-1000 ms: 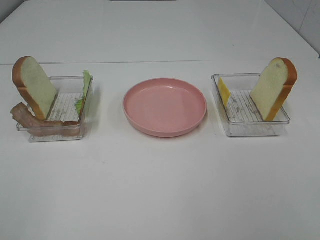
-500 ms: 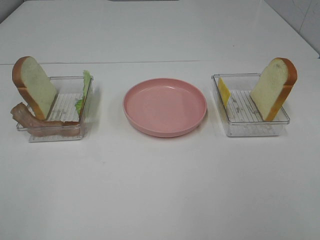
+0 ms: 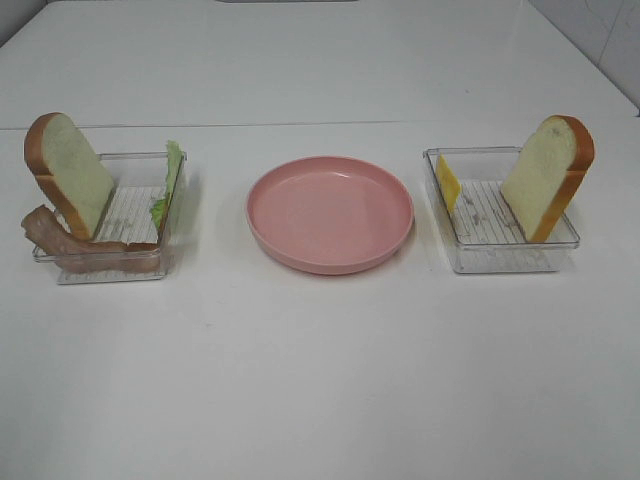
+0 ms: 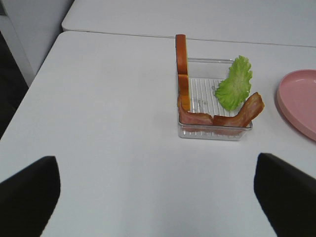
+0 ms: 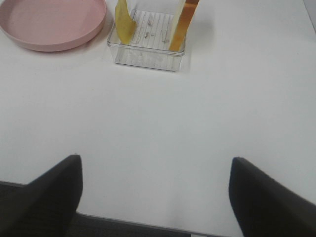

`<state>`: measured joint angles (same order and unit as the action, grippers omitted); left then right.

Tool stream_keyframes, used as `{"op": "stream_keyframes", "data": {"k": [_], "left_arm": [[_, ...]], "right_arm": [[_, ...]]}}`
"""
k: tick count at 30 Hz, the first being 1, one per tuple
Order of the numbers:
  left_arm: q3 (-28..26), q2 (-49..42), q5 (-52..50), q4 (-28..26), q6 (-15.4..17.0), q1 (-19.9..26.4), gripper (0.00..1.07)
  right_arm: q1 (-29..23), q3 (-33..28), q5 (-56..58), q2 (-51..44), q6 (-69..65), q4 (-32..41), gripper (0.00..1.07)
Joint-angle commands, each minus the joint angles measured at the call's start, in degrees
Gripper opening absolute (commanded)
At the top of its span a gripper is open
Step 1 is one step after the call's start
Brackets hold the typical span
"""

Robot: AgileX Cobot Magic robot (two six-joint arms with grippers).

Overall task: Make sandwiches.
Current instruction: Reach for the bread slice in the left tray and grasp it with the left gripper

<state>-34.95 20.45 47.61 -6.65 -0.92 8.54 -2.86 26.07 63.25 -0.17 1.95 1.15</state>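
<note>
Grippers spread wide, empty: left gripper (image 4: 158,197), right gripper (image 5: 157,192). Left tray (image 3: 110,268) toward left edge of table (image 3: 320,380) holds bread slice (image 3: 68,172), bacon (image 3: 60,245), lettuce (image 3: 170,180); right tray (image 3: 500,258) toward right edge holds cheese (image 3: 448,185), second bread slice (image 3: 548,175); pink plate (image 3: 330,215) between.

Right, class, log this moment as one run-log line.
left gripper: open, empty | right gripper: open, empty | pink plate: bare | bread, bacon, lettuce, cheese: in trays

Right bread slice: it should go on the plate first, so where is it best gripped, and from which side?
Probably its upper half, from above, jaws across the thickness. The bread slice stands on edge, leaning on the right wall of the tray, and rises clear of the rim.
</note>
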Motion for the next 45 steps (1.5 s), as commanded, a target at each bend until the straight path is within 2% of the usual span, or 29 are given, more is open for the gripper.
{"op": "stream_keyframes", "data": {"k": [1,2,4,5,7,10,12,13,18,22,23,27,29,30,31,34,36,37,45], "left_arm": [[-2.86,8.08,-2.75,-2.29,0.92,-0.29,1.00],[-2.86,8.08,-2.75,-2.29,0.92,-0.29,1.00],[-7.73,17.82,-2.92,-3.21,0.92,-0.29,1.00],[-7.73,17.82,-2.92,-3.21,0.92,-0.29,1.00],[-11.69,25.38,-2.92,-3.15,0.11,-0.29,1.00],[-13.12,27.73,-2.92,-3.15,-0.23,-0.29,1.00],[-18.51,36.21,-2.92,-3.15,-0.97,-0.29,1.00],[-18.51,36.21,-2.92,-3.15,-0.97,-0.29,1.00],[-25.84,48.93,-2.86,-3.27,-0.97,-0.29,1.00],[-29.45,54.66,-2.86,-3.32,-1.03,-0.29,1.00],[-31.63,58.16,-2.81,-4.30,-1.72,-0.29,1.00],[-34.84,63.71,-2.46,-5.61,-3.32,-0.29,1.00],[-38.73,68.58,-0.86,-5.84,-3.38,-0.29,1.00],[-38.73,68.58,-0.86,-5.84,-3.38,-0.29,1.00],[-41.65,72.19,0.57,-6.19,-3.38,-0.29,1.00],[-42.80,73.97,1.32,-6.47,-3.38,-0.29,1.00],[-48.59,80.27,3.38,-7.96,-3.78,-0.57,1.00],[-48.59,80.27,3.38,-7.96,-3.78,-0.57,1.00],[-58.33,91.96,3.61,-7.62,-3.78,-5.10,1.00]], "right_arm": [[0.23,-0.11,-0.11,-2.06,0.52,0.34,0.80],[0.23,-0.11,-0.11,-2.06,0.52,0.34,0.80],[0.23,-0.11,-0.11,-2.06,0.52,0.34,0.80],[0.23,-0.11,-0.11,-2.06,0.52,0.34,0.80],[0.23,-0.11,-0.11,-2.06,0.52,0.34,0.80],[0.23,-0.11,-0.11,-2.06,0.52,0.34,0.80],[0.23,-0.11,-0.11,-2.06,0.52,0.34,0.80],[0.23,-0.11,-0.11,-2.06,0.52,0.34,0.80],[0.23,-0.11,-0.11,-2.06,0.52,0.34,0.80],[0.23,-0.11,-0.11,-2.06,0.52,0.34,0.80],[0.23,-0.11,-0.11,-2.06,0.52,0.34,0.80],[0.23,-0.11,-0.11,-2.06,0.52,0.34,0.80],[0.23,-0.11,-0.11,-2.06,0.52,0.34,0.80],[0.23,-0.11,-0.11,-2.06,0.52,0.34,0.80],[0.23,-0.11,-0.11,-2.06,0.52,0.34,0.80],[0.23,-0.11,-0.11,-2.06,0.52,0.34,0.80],[0.23,-0.11,-0.11,-2.06,0.52,0.34,0.80],[0.23,-0.11,-0.11,-2.06,0.52,0.34,0.80],[0.23,-0.11,-0.11,-2.06,0.52,0.34,0.80]]}}
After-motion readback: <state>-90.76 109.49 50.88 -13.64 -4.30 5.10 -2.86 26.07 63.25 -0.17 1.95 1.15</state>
